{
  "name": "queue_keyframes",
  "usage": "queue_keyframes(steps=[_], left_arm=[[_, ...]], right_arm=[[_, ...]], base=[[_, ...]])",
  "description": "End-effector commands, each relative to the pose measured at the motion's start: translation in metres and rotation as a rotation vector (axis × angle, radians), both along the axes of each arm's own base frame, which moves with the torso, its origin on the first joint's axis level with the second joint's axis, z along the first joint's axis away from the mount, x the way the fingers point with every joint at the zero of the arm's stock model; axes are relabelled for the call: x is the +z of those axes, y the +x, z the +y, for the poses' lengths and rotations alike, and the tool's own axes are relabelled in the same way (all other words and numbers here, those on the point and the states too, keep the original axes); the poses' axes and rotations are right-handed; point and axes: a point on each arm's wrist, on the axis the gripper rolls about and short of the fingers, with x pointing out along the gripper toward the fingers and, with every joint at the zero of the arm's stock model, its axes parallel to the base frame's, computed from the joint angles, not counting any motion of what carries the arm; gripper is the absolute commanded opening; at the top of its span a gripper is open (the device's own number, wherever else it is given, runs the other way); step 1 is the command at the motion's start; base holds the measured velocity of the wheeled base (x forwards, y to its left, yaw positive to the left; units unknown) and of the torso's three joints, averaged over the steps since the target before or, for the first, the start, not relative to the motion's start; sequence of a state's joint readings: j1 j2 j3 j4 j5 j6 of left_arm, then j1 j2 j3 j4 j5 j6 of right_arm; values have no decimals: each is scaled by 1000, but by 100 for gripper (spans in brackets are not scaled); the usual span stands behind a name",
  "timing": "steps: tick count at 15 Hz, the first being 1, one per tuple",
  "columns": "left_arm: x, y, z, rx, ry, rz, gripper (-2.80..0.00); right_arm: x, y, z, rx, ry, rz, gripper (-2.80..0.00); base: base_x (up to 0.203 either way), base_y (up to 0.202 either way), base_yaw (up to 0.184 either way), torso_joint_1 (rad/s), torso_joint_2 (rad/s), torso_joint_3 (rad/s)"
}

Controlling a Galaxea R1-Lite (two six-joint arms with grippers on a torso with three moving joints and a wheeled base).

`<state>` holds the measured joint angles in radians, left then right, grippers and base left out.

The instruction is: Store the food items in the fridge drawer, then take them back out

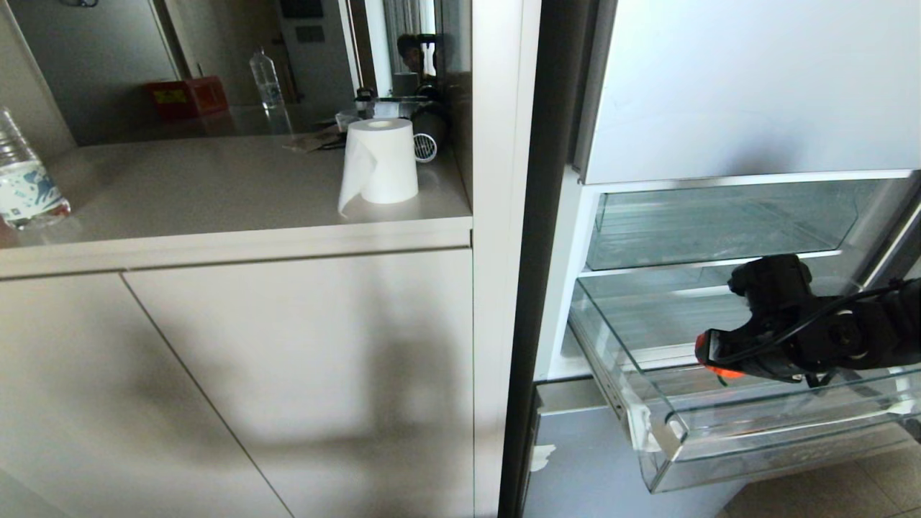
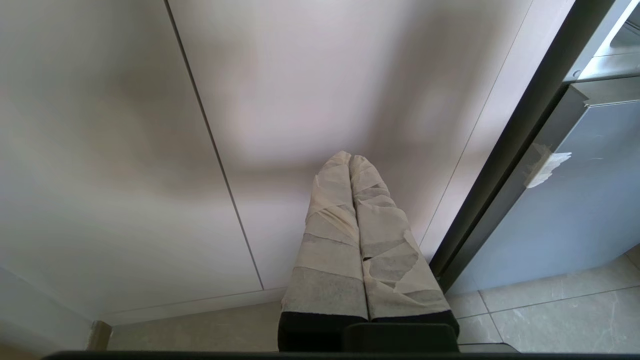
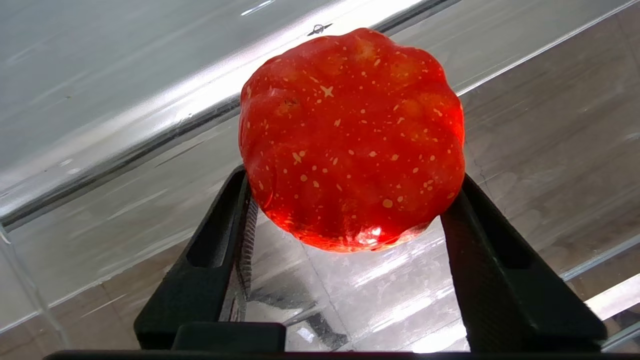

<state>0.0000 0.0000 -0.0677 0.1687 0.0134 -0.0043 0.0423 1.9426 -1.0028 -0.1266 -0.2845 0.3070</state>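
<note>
- The right gripper [image 3: 350, 220] reaches into the pulled-out fridge drawer [image 1: 673, 432], at about 4 o'clock in the head view, with a ribbed orange-red toy pumpkin [image 3: 351, 137] between its two black fingers [image 3: 480, 250].
- In the right wrist view both fingers press the pumpkin's flanks, so I judge the jaws clamped on it, though the grip looks only just made.
- The pumpkin sits low inside the drawer, over its clear floor; whether it touches that floor cannot be told.
- The pictures do not settle which half of the task this is: the pumpkin may be going in or coming out. No second food item shows in any view, so how much is left stays uncertain.
- The left gripper [image 2: 352, 162], with fingers wrapped in pale tape and pressed together, hangs parked before the beige cabinet door [image 2: 310, 90], holding nothing.
- The drawer is clear plastic with a thick front lip, and another clear compartment [image 1: 719, 223] sits above it in the pale fridge.
- At 10 o'clock in the head view a beige counter [image 1: 216, 187] carries a toilet roll [image 1: 380, 162] and, at its 9 o'clock edge, a water bottle [image 1: 25, 180].
- Pale floor tiles [image 2: 550, 320] run below the cabinet and fridge.
</note>
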Motion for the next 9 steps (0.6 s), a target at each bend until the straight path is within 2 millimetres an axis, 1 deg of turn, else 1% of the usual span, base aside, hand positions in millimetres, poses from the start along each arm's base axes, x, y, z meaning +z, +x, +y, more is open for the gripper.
queue_keyframes(steps=[1,5,7,9], left_arm=[[0,0,0,0,0,0,-280],[0,0,0,0,0,1,-280],[0,0,0,0,0,0,-280],[0,0,0,0,0,0,-280]], right_arm=[[4,-2,0,-1,2,-13,-280],[41,-19,4,22,11,-117,-280],[71,-41,5,34,11,-207,-280],[94,-66,4,38,8,-269,-280]], base=[[0,0,0,0,0,0],[0,0,0,0,0,0],[0,0,0,0,0,0],[0,0,0,0,0,0]])
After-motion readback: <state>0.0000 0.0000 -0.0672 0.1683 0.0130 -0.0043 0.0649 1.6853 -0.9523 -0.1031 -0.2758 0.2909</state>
